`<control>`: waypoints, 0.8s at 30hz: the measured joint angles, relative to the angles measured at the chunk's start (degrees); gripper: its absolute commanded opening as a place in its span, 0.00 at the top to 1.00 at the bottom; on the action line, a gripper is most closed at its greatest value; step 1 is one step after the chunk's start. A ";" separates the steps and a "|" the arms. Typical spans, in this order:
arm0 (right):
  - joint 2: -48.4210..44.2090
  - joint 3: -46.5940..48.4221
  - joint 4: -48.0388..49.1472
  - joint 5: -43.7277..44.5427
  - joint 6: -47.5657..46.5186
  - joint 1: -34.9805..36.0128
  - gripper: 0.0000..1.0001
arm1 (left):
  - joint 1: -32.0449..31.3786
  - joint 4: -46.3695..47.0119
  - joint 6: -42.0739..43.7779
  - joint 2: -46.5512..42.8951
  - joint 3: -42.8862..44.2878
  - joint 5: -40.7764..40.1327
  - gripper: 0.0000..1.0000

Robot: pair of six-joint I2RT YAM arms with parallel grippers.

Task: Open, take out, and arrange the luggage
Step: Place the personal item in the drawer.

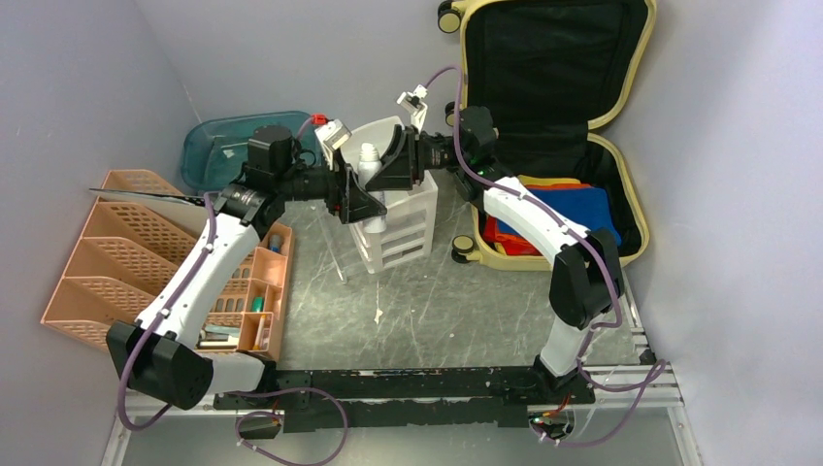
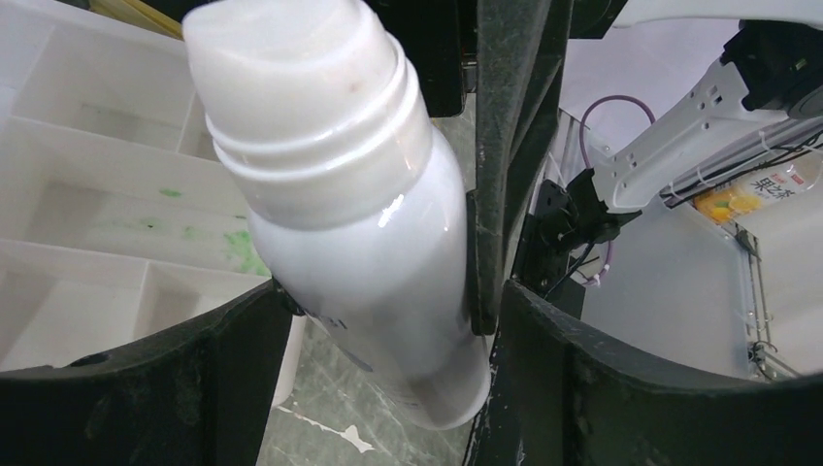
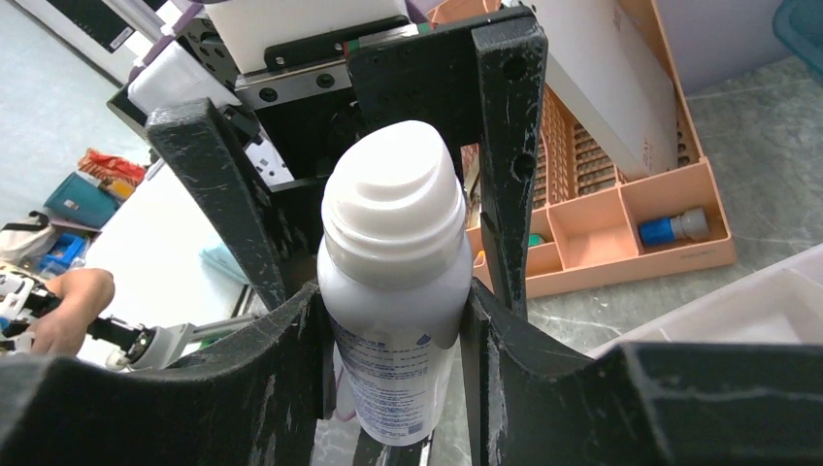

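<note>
Bottle (image 3: 393, 223) handover above drawer unit (image 1: 403, 233). Right tool (image 3: 393, 311) clamps the bottle body. Left tool (image 2: 378, 311) is wide, straddling it, one finger touching. Judgement: close left squarely before right releases, without twisting. Luggage (image 1: 555, 68) open, far right of worktop (image 1: 417, 311).
</note>
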 measured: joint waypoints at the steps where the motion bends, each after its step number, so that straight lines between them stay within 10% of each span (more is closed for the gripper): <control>1: 0.00 0.00 0.00 0.00 0.02 0.09 1.00 | -0.04 0.26 -0.24 0.00 -0.33 0.09 0.23; 8: 0.00 0.00 0.20 0.00 0.61 0.17 0.95 | -0.04 1.77 -1.55 0.09 -1.81 1.09 0.40; 19: 0.00 2.67 -6.16 -0.15 -5.53 0.11 0.01 | 0.31 1.36 -2.08 0.04 -2.54 2.08 0.58; 24: -0.50 8.76 -16.81 0.20 -13.20 -0.52 0.00 | 1.55 -2.16 -0.26 -0.22 -2.97 1.92 0.56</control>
